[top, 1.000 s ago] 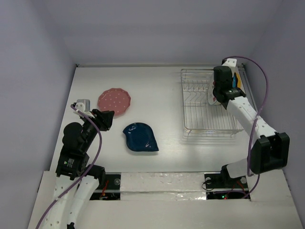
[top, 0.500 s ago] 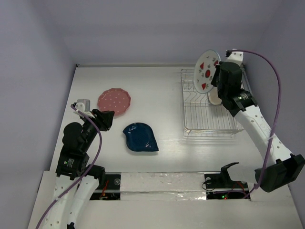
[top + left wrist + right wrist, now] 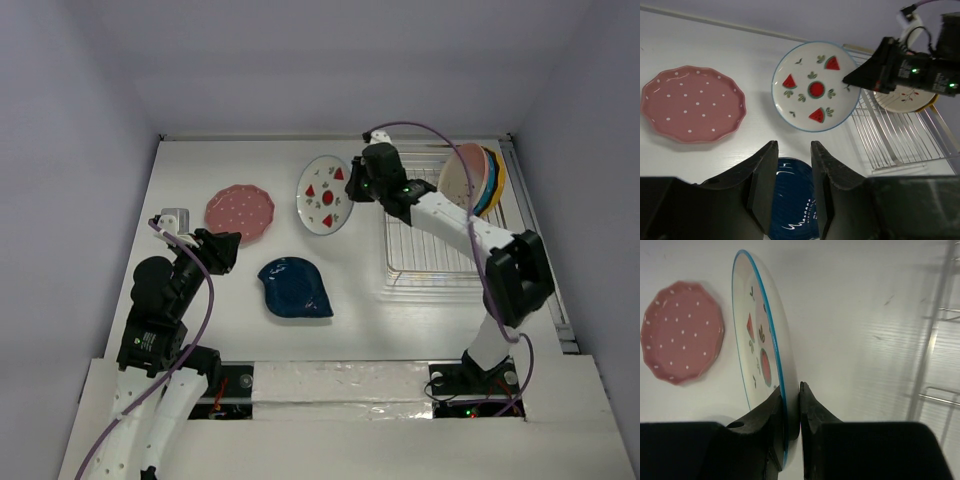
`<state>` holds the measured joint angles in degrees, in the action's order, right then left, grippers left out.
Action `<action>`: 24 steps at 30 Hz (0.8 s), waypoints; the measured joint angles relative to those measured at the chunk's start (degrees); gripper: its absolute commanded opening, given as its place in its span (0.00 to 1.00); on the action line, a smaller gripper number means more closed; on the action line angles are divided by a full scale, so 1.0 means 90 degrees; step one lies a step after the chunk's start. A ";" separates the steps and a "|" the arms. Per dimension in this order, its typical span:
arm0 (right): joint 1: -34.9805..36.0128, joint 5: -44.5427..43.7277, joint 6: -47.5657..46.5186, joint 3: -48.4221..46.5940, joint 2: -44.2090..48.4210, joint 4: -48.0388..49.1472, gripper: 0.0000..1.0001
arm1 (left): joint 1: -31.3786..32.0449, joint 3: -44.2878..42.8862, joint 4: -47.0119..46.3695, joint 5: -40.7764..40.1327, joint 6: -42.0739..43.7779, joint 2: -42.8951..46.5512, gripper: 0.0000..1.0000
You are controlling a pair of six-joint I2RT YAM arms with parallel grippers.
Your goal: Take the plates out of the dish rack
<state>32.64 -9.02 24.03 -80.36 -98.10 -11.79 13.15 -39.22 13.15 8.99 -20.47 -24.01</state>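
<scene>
Slippage threatened: right gripper (image 3: 790,390) clamped only the rim of the white plate (image 3: 760,352); tilted, it could drop onto the pink plate (image 3: 682,332) beyond the jaws. Left gripper (image 3: 792,150) stood slightly apart, empty.

The pink dotted plate (image 3: 240,212) lies flat, the blue leaf plate (image 3: 295,288) at its five o'clock. The fruit-painted plate (image 3: 326,195) tilts at the rack's (image 3: 440,262) ten o'clock.

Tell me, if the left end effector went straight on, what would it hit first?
Probably the round white plate with red fruit prints, held by the right end effector; depth is unclear, so the white table might come first.
</scene>
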 measured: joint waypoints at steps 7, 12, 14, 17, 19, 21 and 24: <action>0.0253 0.0119 0.0398 -0.0442 -0.1209 0.0189 0.00 | 0.0000 0.0000 -0.0002 0.0000 0.0000 0.0000 0.31; 0.0257 -0.0078 0.0563 -0.0702 -0.1501 0.0401 0.00 | 0.0000 0.0000 -0.0002 0.0000 0.0000 0.0000 0.32; 0.0257 -0.0245 0.0641 -0.0721 -0.1523 0.0408 0.00 | 0.0000 0.0000 -0.0002 0.0000 0.0000 0.0000 0.32; 0.0257 -0.0534 0.0714 -0.0712 -0.1523 0.0415 0.04 | 0.0000 0.0000 -0.0002 0.0000 0.0000 -0.0002 0.32; 0.0257 -0.0690 0.0772 -0.0639 -0.1523 0.0505 0.14 | -0.0002 0.0000 -0.0002 0.0000 0.0000 -0.0002 0.32; 0.0257 -0.0767 0.0833 -0.0568 -0.1523 0.0554 0.21 | -0.0007 0.0000 -0.0002 0.0002 0.0000 -0.0010 0.33; 0.0257 -0.0891 0.0860 -0.0522 -0.1528 0.0537 0.26 | -0.0010 0.0000 -0.0002 0.0005 0.0000 -0.0024 0.33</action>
<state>34.96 -17.04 31.77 -85.06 -111.85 -6.96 13.06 -39.22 13.13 9.04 -20.47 -24.23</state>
